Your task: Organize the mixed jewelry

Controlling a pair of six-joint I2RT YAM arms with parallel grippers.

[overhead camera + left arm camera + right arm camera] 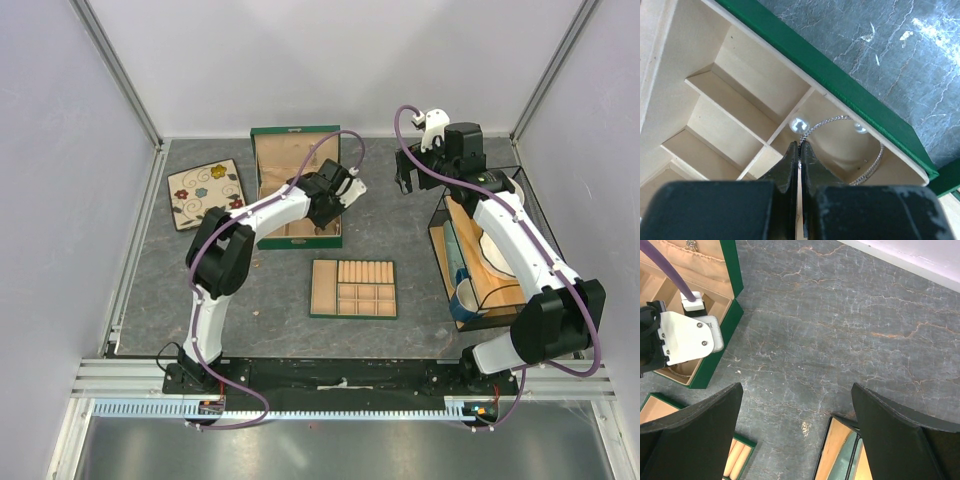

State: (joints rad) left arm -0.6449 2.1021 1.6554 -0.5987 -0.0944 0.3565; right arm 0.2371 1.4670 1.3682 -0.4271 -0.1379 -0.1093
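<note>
Bangle hoop (837, 118) lies in the corner compartment of the green box (840, 85), centre-right of the left wrist view, with my left claw (800, 150) pinched shut on its near rim. The overhead view hides the hoop under my arm. My right claw (797, 435) is spread wide above bare tabletop (840, 330), holding nothing.

The table (400, 225) is a dark grey, stone-patterned slab veined with pale streaks, filling the middle of the top view. At upper centre an open green jewelry box (285, 155) stands on it, lid raised toward the back. Just below, at centre, lies a flat tan divided tray (325, 290), apart from the box. At upper left rests a square cream mat with flower patterns (205, 193). A black-framed container (441, 270) sits at the right.
</note>
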